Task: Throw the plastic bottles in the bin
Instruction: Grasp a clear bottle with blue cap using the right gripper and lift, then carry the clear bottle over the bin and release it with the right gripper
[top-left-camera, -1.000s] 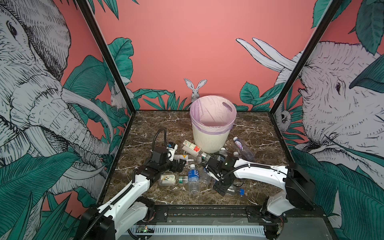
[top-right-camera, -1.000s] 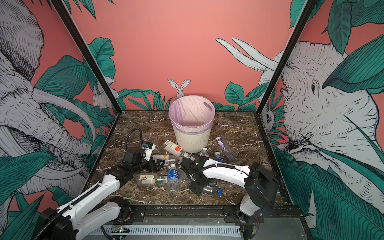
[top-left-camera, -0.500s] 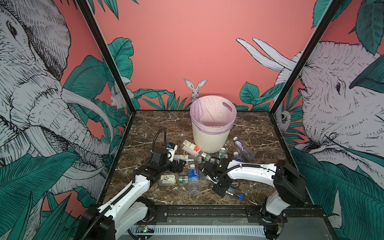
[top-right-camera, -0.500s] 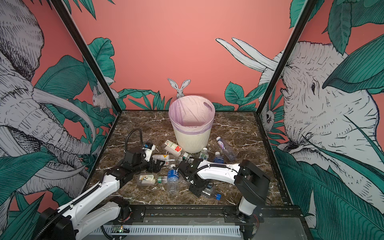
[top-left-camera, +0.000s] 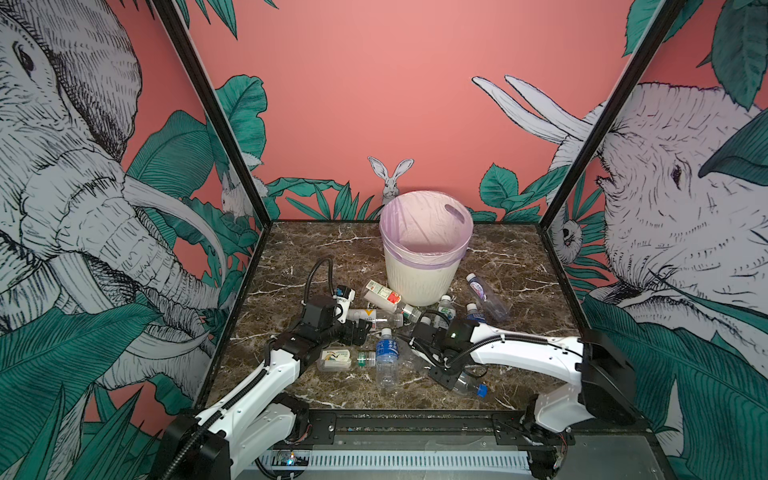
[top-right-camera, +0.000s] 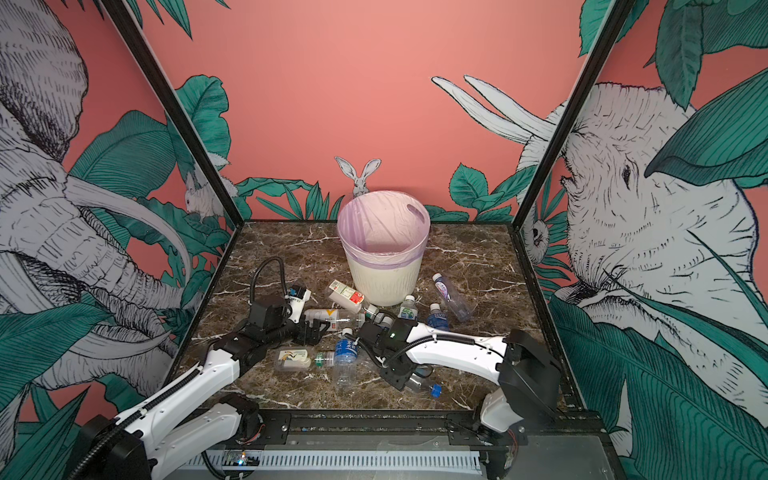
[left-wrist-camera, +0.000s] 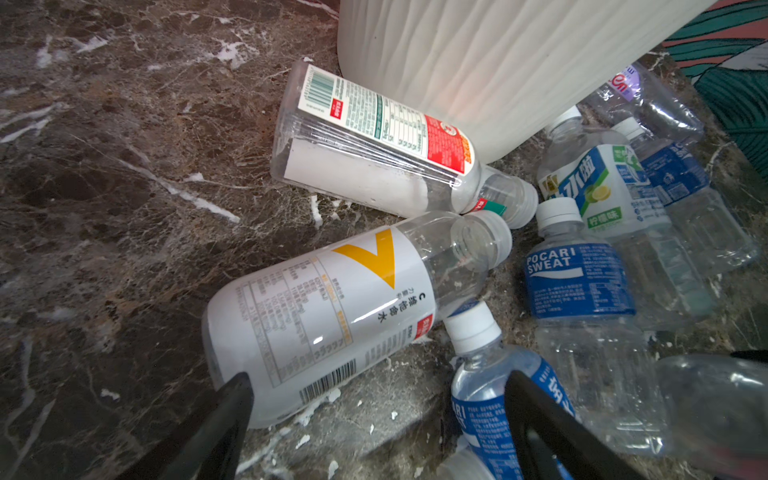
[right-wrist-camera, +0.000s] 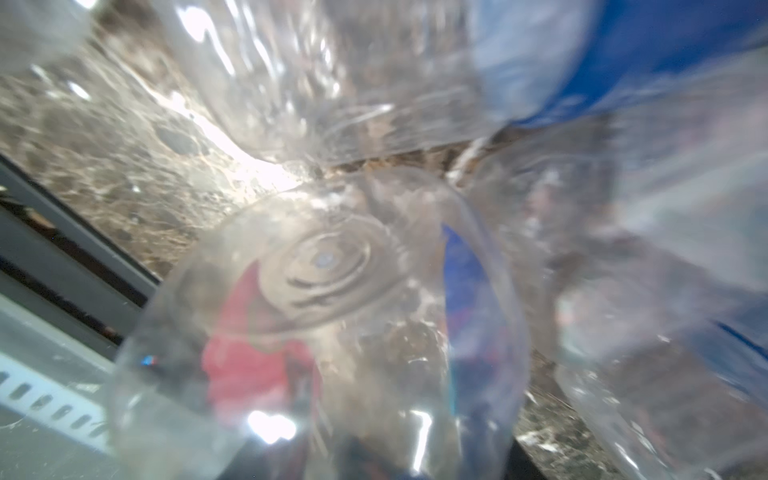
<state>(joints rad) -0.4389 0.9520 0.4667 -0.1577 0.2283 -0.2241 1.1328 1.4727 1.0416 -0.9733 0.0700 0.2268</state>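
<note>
The bin (top-left-camera: 415, 282) (top-right-camera: 382, 284) stands at mid-table, lilac bag inside. Several plastic bottles lie in front of it. My right gripper (top-left-camera: 444, 374) (top-right-camera: 397, 376) is down near the front edge, shut on a clear blue-capped bottle (top-left-camera: 468, 384) (right-wrist-camera: 320, 332), whose base fills the right wrist view and hides the fingers. My left gripper (top-left-camera: 363, 330) (left-wrist-camera: 376, 378) stands open and low. One finger is at the base of a white-labelled bottle (left-wrist-camera: 332, 307) and the other over a blue-labelled bottle (left-wrist-camera: 494, 399). A red-white labelled bottle (left-wrist-camera: 374, 141) leans against the bin.
A squat flat bottle (top-left-camera: 336, 359) lies by the left arm, a purple-labelled one (top-left-camera: 484, 291) right of the bin, and green- and blue-labelled ones (top-left-camera: 444, 309) stand between. The left arm's cable loop (top-left-camera: 320, 270) rises behind it. A black rail (top-left-camera: 415, 415) borders the front edge.
My right gripper's jaws have come together round the blue-capped bottle, which shifted a little toward the front edge. The left arm has stayed still.
</note>
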